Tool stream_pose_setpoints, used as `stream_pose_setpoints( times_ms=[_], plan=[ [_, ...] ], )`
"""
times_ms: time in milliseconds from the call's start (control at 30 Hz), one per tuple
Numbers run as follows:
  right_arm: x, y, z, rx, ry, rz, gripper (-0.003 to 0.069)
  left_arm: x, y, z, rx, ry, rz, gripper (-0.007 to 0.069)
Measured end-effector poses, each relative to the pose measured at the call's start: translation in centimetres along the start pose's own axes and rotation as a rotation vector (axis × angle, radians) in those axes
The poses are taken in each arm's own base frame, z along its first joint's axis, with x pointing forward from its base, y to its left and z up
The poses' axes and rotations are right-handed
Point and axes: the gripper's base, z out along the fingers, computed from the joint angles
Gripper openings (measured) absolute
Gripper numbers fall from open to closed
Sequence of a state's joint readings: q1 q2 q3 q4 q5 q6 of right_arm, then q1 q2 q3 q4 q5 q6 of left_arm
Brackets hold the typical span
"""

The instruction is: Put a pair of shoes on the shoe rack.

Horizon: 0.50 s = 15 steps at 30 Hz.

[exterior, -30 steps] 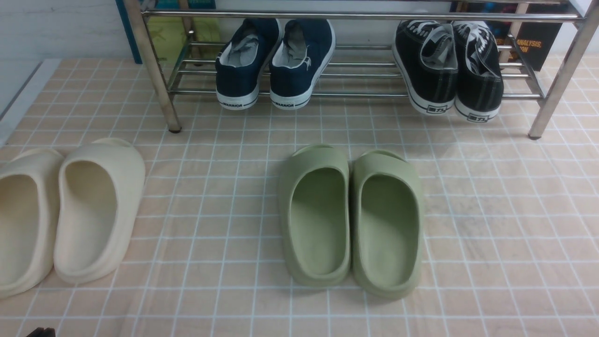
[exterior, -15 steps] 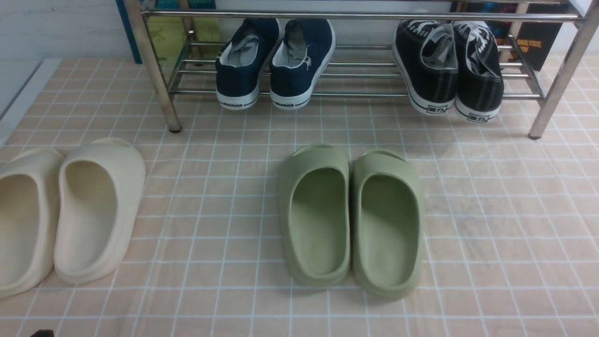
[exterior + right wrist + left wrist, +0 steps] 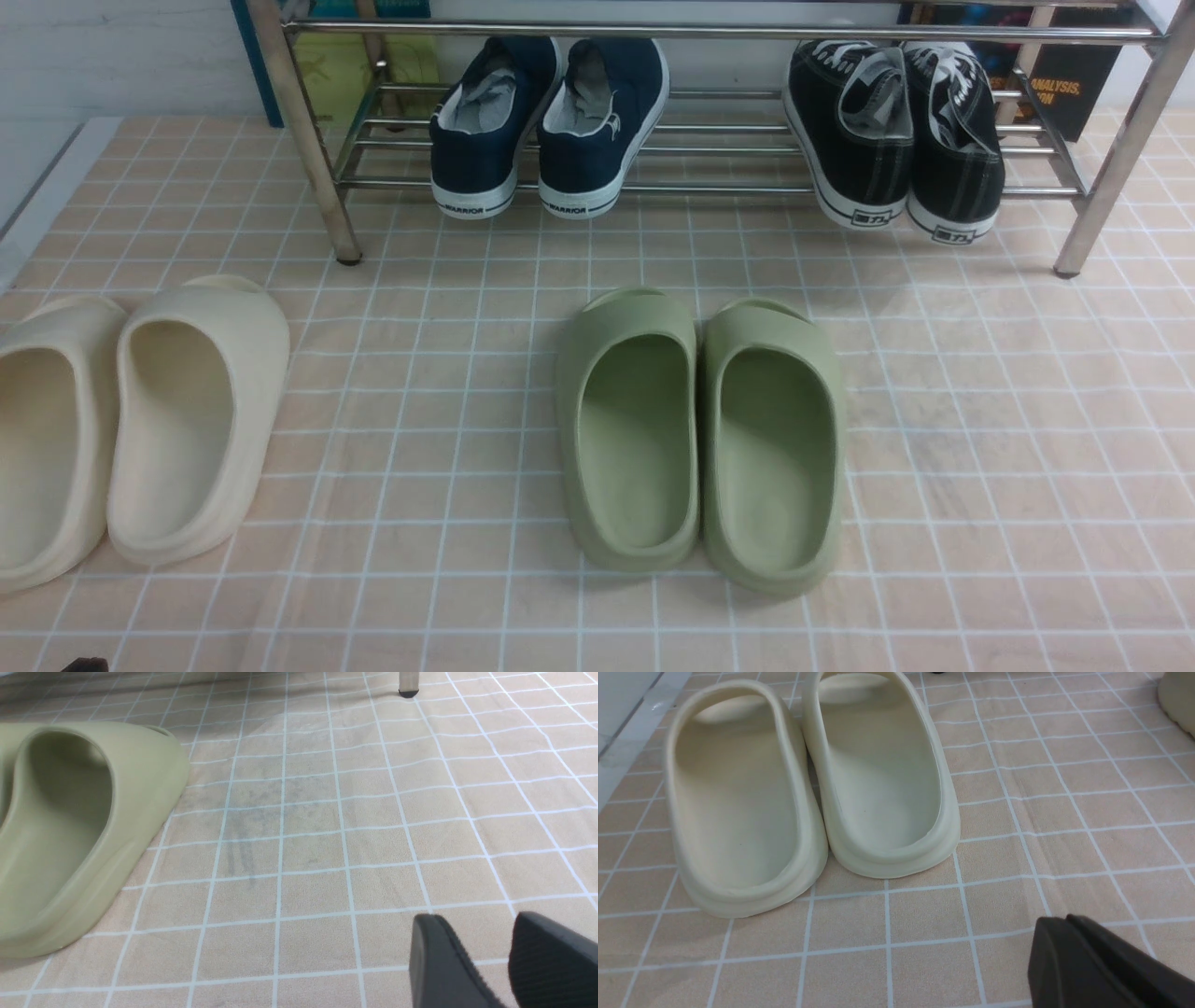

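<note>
Two navy slip-on shoes [image 3: 551, 126], the pair of shoes marked WARRIOR on their white soles, sit side by side on the lower bars of the chrome shoe rack [image 3: 709, 187], toward its left end, heels facing the camera and overhanging the front bar. Two black lace-up sneakers [image 3: 896, 131] share the same tier near the right end, well apart from the navy pair. In front of the rack, on the pink tiled tabletop [image 3: 980, 420], two green foam slides [image 3: 700, 439] lie together near the middle, and two cream foam slides [image 3: 140, 420] lie at the far left; neither pair touches the rack. Books or boxes [image 3: 1074, 84] stand behind the rack against the wall.

The left gripper [image 3: 1069, 924] hangs low over bare tiles near the cream slides' heels, its dark fingers [image 3: 1087, 961] pressed together and holding nothing. The right gripper [image 3: 472, 933], beside one green slide, has its two fingers [image 3: 439, 961] spread with a clear gap and nothing between them.
</note>
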<state>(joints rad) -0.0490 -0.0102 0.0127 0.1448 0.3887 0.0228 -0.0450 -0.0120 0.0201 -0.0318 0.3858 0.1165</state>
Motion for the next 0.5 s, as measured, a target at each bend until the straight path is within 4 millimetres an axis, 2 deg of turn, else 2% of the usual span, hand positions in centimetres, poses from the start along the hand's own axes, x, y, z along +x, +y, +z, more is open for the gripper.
stream_pose_setpoints(
  times_ms=[500],
  plan=[
    [0.00, 0.00, 0.00, 0.000, 0.000, 0.001, 0.0238, -0.02, 0.00, -0.01, 0.000, 0.000, 0.000, 0.0034]
  ],
)
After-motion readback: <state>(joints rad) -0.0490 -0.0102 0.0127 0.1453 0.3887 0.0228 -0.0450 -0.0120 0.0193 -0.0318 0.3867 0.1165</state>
